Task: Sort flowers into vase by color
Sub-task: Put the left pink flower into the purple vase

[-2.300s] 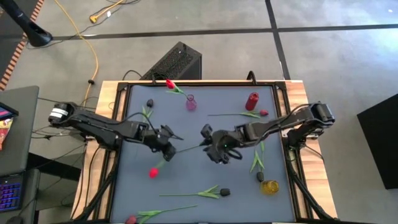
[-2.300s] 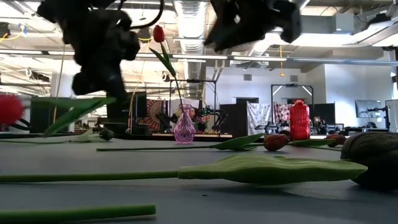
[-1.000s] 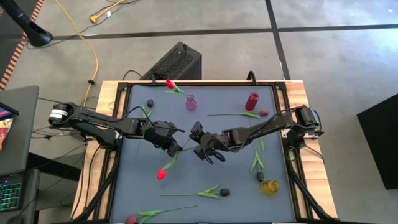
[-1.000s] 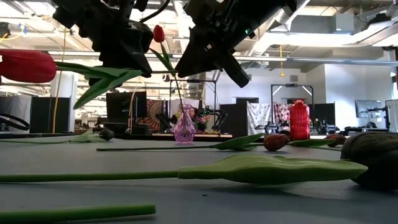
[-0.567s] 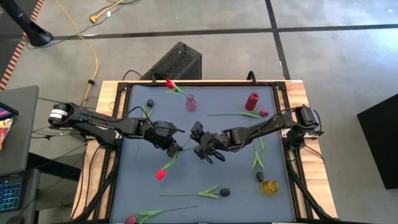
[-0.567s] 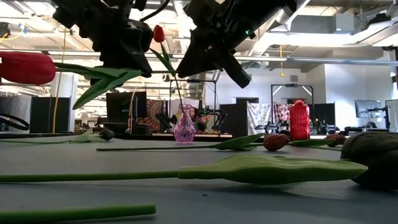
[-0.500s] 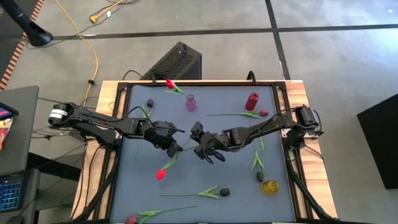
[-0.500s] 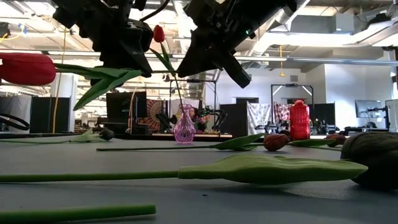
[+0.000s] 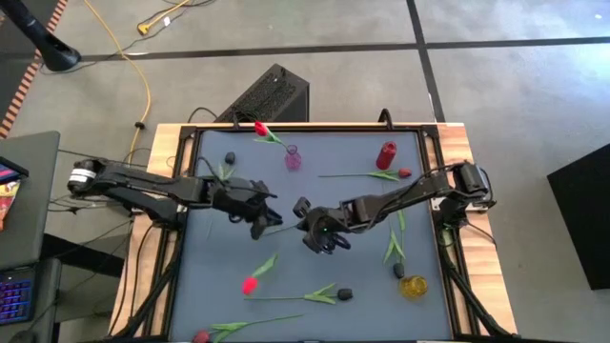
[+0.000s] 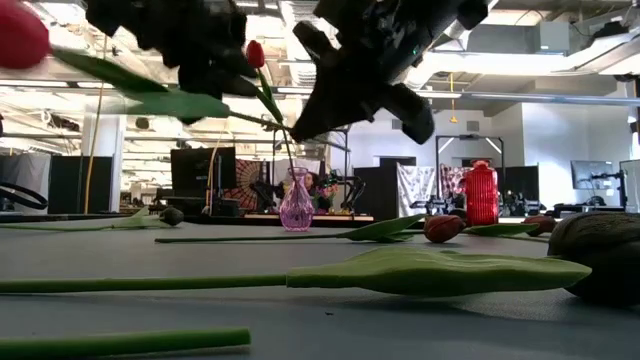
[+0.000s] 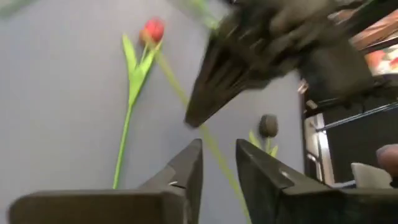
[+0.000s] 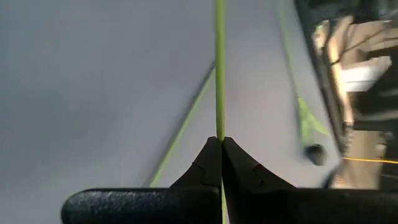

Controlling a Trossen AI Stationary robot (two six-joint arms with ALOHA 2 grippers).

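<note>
While the left pincer (image 9: 259, 225) gapes, the right pincer (image 12: 221, 140) pinches a red tulip's (image 9: 250, 283) stem

The red tulip head (image 10: 18, 32) is cut off by the low view's edge.

no legible text, labels, brands, numbers or signs in any view
</note>
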